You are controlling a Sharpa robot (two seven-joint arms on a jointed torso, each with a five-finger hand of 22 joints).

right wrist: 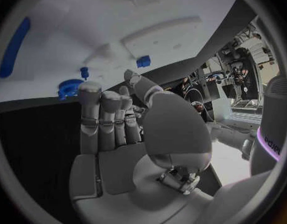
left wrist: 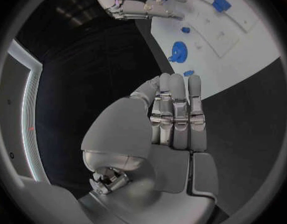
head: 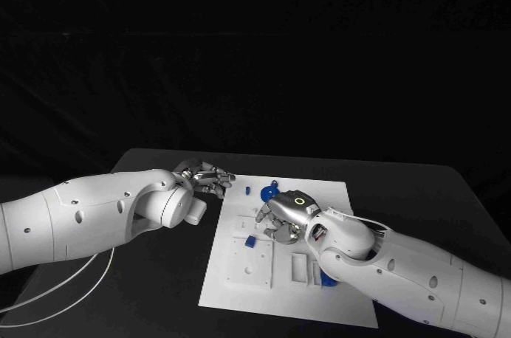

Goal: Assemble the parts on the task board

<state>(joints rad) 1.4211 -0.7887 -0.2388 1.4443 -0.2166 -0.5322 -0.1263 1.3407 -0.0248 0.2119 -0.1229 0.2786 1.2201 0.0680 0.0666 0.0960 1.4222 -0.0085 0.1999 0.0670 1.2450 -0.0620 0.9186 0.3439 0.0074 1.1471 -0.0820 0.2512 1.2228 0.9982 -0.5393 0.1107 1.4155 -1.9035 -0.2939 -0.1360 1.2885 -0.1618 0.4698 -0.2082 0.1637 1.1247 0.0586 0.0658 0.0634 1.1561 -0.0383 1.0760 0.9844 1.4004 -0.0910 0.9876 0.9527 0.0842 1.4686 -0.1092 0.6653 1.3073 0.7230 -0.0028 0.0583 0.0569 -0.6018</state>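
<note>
Right wrist view: no legible writing (task board (right wrist: 180, 5)).

Task board (head: 240, 279) — white plate, flat at mid-table, with raised white blocks and slots. We list its blue parts: a round gear-like piece (left wrist: 178, 51) near one edge, a small block (head: 250, 241) mid-board — others partly hidden.

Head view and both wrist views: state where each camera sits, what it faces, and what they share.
Head view: on the robot's head, looking down at the task board; left hand and right hand show.
Left wrist view: behind the left hand, facing the board.
Right wrist view: behind the right hand, facing the board.
Shared: board, blue gear.
</note>
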